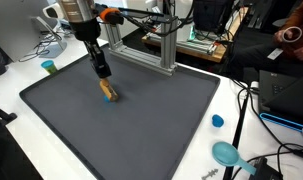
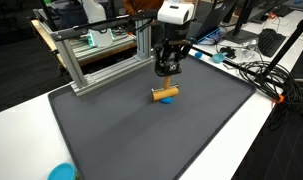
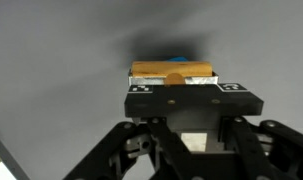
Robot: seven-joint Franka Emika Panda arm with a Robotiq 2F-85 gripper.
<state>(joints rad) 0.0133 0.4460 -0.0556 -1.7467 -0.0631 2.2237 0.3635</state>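
Okay, eyes on the wooden cylinder with a handle: it's held above the grey mat (image 2: 141,135), roughly mid-mat, with a blue bit along 1 side. The wrist view is soft, so I can't say whether that blue part (image 3: 176,62) is attached or just tucked against it. My gripper (image 2: 169,72) hangs right over the cylinder, jaws drawn in narrow and closed on it, with the wood between the fingertips. So as I read it, the cylinder is gripped and raised clear of the mat. Moving outward: the aluminium frame (image 1: 141,45) stands at the mat's far edge. Off the mat on the white table, 1 blue cap (image 1: 218,121), 1 teal scoop (image 1: 227,153) and 1 small teal cup (image 1: 49,67), all well apart from the cylinder.
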